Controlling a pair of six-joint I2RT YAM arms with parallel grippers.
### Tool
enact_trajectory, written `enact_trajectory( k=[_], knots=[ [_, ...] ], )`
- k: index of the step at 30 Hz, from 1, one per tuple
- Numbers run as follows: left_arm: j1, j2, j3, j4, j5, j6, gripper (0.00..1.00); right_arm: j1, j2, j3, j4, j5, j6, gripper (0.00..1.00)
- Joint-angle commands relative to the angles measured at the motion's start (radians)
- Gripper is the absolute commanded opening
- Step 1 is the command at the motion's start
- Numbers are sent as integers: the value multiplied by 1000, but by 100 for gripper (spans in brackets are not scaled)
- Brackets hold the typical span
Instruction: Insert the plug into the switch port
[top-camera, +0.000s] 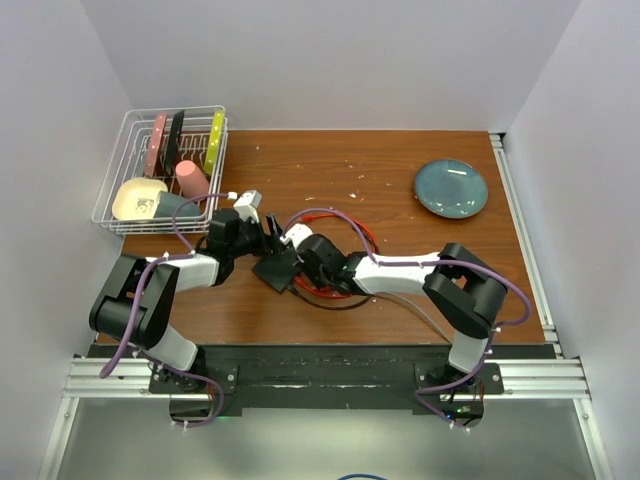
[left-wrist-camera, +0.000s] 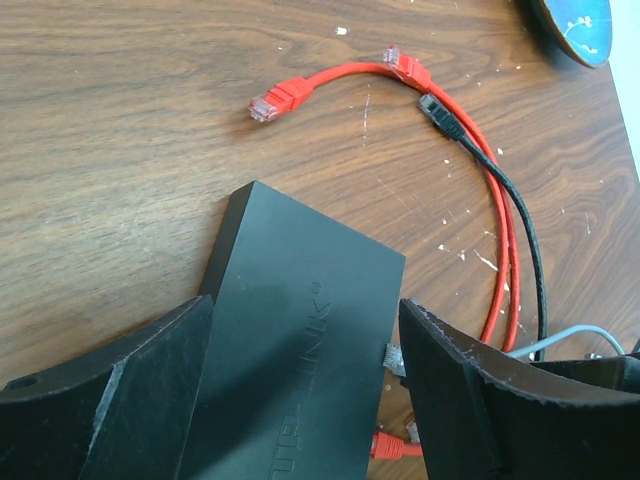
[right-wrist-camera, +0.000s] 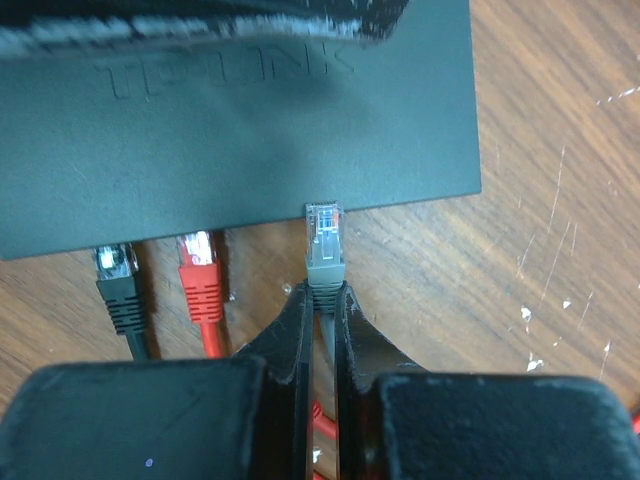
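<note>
Right gripper (right-wrist-camera: 322, 300): jaws clamped on grey plug (right-wrist-camera: 324, 238), tip at TP-Link switch (right-wrist-camera: 250, 130) edge beside seated red plug (right-wrist-camera: 200, 262). It is possibly just entering the port, whose mouth is hidden. Left gripper (left-wrist-camera: 300, 400): jaws open, straddling switch. Risk: unbraced switch slides on bench (right-wrist-camera: 560, 150); tilted plug jams.

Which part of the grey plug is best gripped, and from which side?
Grip the grey plug by its boot, behind the clear tip, jaws across its narrow sides, coming from the cable end opposite the switch. That leaves the tip free to enter the switch; the right gripper is shut there.
</note>
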Motion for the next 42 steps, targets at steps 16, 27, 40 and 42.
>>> enact_trajectory(
  k=[16,27,40,42],
  knots=[
    [7,25,-5,55,47,-14,66,24,-47,-26,-118,-56,80,0],
    [7,48,4,38,51,7,59,45,-34,19,-107,-22,101,0],
    [7,52,7,29,58,18,54,45,18,95,-101,17,113,0],
    [7,51,7,29,58,18,54,44,34,103,-104,14,112,0]
  ],
)
